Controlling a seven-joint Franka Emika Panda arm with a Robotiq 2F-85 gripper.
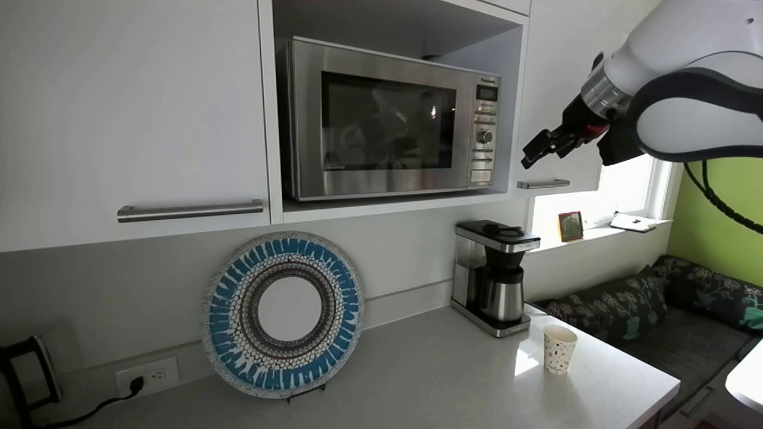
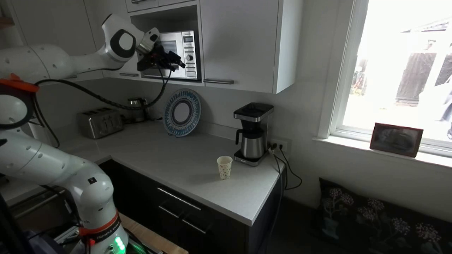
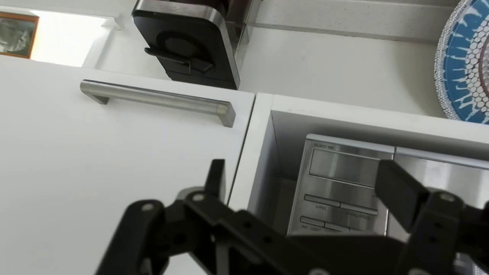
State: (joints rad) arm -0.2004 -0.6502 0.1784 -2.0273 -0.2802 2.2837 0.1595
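Gripper (image 3: 301,170): black, angular; jaws spread wide, nothing held; near the microwave (image 1: 390,119), a brushed-steel box with rectangular dark window (glossy, catching reflections), seated in a square-edged white niche (image 1: 393,208). Door (image 3: 95,160): flat, smooth, white, beside the niche; bar handle (image 3: 160,99) of satin metal. Counter (image 1: 411,369): pale, sleek, bearing a tapered, speckled cup (image 2: 225,168) and an upright round plate (image 1: 290,357), blue-patterned.
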